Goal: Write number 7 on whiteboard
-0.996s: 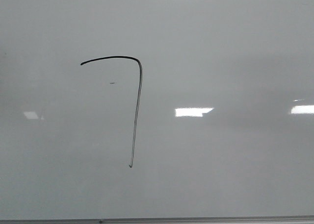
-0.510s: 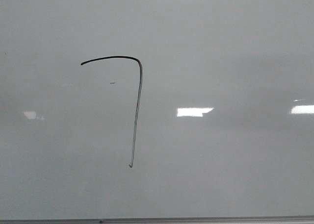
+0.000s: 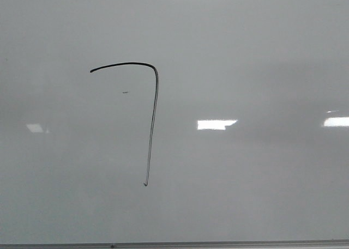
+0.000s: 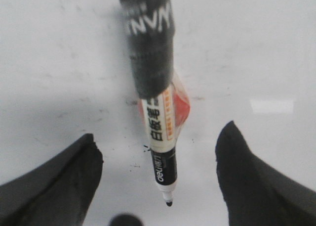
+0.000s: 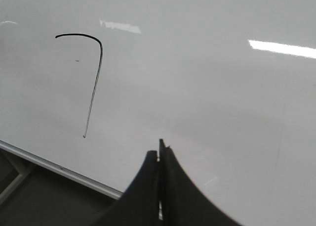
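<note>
The number 7 (image 3: pixel 154 107) is a thin black line on the whiteboard (image 3: pixel 245 53), with an arched top bar and a long stem. It also shows in the right wrist view (image 5: pixel 97 72) on the board (image 5: pixel 207 87). My right gripper (image 5: pixel 159 148) is shut and empty, held off the board to the right of the 7. My left gripper (image 4: pixel 159 132) is open. An uncapped black-and-white marker (image 4: pixel 160 137) lies between its fingers on a white surface, touching neither finger (image 4: pixel 74 171). Neither arm shows in the front view.
A tiny dark speck (image 3: pixel 125 92) sits under the 7's top bar. The board's grey metal bottom edge (image 3: pixel 218 243) runs along the bottom and also shows in the right wrist view (image 5: pixel 59 169), with dark space below it. A black sleeve (image 4: pixel 148 43) covers the marker's far end.
</note>
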Robot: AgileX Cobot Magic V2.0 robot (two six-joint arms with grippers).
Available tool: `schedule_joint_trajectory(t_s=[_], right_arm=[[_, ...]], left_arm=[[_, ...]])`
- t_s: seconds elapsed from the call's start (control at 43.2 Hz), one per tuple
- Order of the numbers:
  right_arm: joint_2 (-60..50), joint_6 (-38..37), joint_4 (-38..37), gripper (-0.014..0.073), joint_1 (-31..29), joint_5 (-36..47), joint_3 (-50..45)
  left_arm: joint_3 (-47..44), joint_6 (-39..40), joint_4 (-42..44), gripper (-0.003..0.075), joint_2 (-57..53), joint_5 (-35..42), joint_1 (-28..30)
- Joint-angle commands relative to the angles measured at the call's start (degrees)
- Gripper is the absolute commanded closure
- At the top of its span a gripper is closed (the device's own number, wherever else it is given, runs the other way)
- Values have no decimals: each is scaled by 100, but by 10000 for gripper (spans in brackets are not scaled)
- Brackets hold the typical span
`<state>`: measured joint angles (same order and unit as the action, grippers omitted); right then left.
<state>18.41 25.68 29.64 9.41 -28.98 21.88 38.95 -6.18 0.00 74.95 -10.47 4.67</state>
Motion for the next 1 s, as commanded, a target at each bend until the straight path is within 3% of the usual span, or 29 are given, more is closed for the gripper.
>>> schedule_joint_trajectory(t_s=[0.0, 0.093, 0.394, 0.695, 0.973], right_arm=[[29, 13, 119, 661, -39, 373, 137], [29, 13, 119, 661, -39, 373, 137], [29, 13, 119, 661, -39, 373, 137], [29, 13, 119, 661, -39, 373, 137], [29, 13, 119, 661, -39, 373, 137]], left_arm=[[136, 67, -55, 302, -832, 162, 14], [31, 67, -112, 375, -1636, 135, 14], [-872, 67, -208, 733, -4276, 49, -217], [-1100, 67, -236, 741, -5931, -314, -250], [-1100, 67, -236, 741, -6114, -314, -250]])
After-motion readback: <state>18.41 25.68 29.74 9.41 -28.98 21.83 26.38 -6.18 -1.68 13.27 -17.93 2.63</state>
